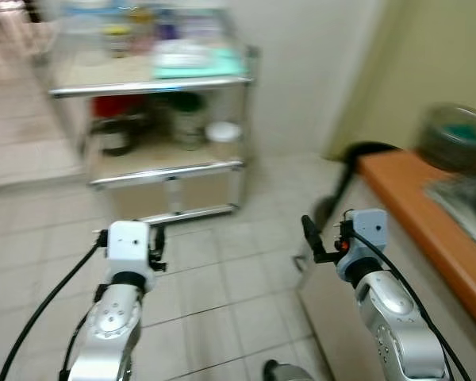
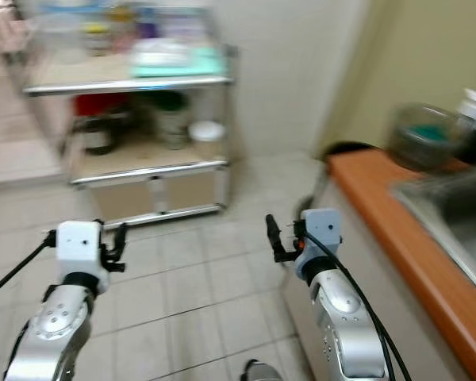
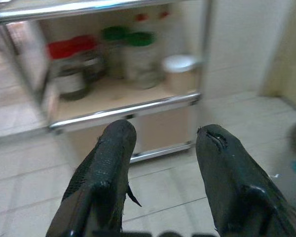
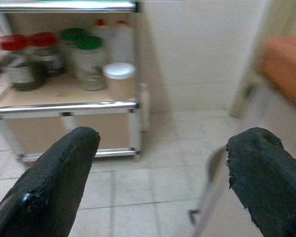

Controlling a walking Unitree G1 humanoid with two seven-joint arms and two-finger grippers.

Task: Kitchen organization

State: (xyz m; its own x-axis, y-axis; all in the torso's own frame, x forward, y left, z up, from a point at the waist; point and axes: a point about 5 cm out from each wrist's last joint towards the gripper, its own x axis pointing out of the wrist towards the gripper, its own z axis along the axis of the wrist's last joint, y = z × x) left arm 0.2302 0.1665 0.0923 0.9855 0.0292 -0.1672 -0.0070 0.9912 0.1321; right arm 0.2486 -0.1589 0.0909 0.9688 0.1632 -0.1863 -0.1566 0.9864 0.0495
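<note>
Standing against the wall, a metal shelf cart [image 1: 155,119] holds red- and green-lidded jars [image 4: 49,57]; labels too blurred to read. Both empty end effectors, left [image 3: 163,148] and right [image 4: 163,153], gape over floor tiles, orange counter [image 1: 428,214] alongside.

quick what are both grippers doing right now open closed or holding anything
Left gripper: open, holding nothing, aimed at the shelf cart.
Right gripper: open wide, holding nothing.

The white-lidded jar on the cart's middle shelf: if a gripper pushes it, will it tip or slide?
The white-lidded jar looks squat, so it would probably slide rather than tip. It stands near the shelf's front rail, which may stop it. Its weight cannot be judged.
</note>
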